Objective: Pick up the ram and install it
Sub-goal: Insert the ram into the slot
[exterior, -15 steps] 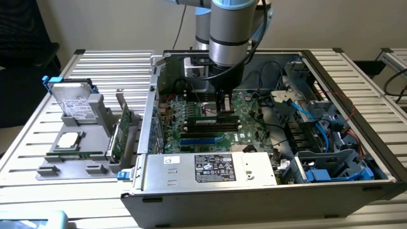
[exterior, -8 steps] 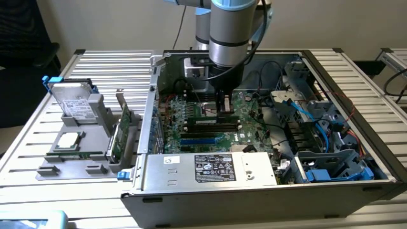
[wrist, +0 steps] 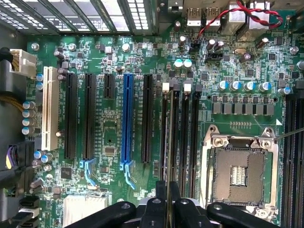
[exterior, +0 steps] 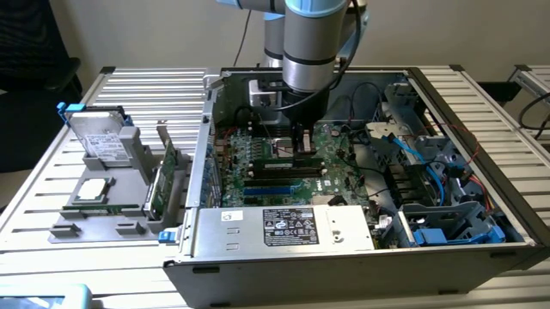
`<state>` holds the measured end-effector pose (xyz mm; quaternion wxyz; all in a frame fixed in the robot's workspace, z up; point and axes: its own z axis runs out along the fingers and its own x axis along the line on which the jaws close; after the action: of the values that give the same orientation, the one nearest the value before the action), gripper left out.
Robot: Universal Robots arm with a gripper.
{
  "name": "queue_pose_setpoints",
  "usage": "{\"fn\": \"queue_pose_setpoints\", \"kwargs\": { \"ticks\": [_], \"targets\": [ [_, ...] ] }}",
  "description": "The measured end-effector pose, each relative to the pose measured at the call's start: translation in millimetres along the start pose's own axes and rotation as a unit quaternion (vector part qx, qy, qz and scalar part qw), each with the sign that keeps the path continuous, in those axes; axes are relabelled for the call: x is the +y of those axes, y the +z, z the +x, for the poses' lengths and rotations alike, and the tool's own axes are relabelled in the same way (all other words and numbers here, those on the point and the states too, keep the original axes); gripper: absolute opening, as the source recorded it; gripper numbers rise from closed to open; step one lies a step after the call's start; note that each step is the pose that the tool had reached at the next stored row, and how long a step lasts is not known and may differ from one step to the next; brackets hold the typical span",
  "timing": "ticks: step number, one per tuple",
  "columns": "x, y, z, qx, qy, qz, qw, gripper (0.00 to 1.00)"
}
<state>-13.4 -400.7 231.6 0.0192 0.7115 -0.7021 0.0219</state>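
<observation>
My gripper (exterior: 301,147) reaches down into the open computer case (exterior: 481,251), just above the motherboard (exterior: 331,145). It is shut on the ram (wrist: 167,142), a thin green stick seen edge-on in the wrist view between the two black fingers (wrist: 154,211). The ram lines up along the black memory slot (wrist: 164,118) that has a white latch at its end, the slot closest to the expansion slots. In the exterior view the ram (exterior: 303,158) sits low at the row of slots. Whether it is seated in the slot I cannot tell.
The bare CPU socket (wrist: 237,171) lies beside the memory slots, and a blue expansion slot (wrist: 127,118) on their other side. The power supply (exterior: 292,226) and blue cables (exterior: 429,164) crowd the case. A grey parts tray (exterior: 73,228) at the exterior view's left holds a hard drive (exterior: 99,138) and an expansion card (exterior: 167,170).
</observation>
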Motion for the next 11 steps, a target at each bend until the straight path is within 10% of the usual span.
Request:
{"fn": "queue_pose_setpoints", "kwargs": {
  "ticks": [11],
  "targets": [
    [-0.4,3.2,0.3,-0.0001,0.0,0.0,1.0,0.14]
  ]
}}
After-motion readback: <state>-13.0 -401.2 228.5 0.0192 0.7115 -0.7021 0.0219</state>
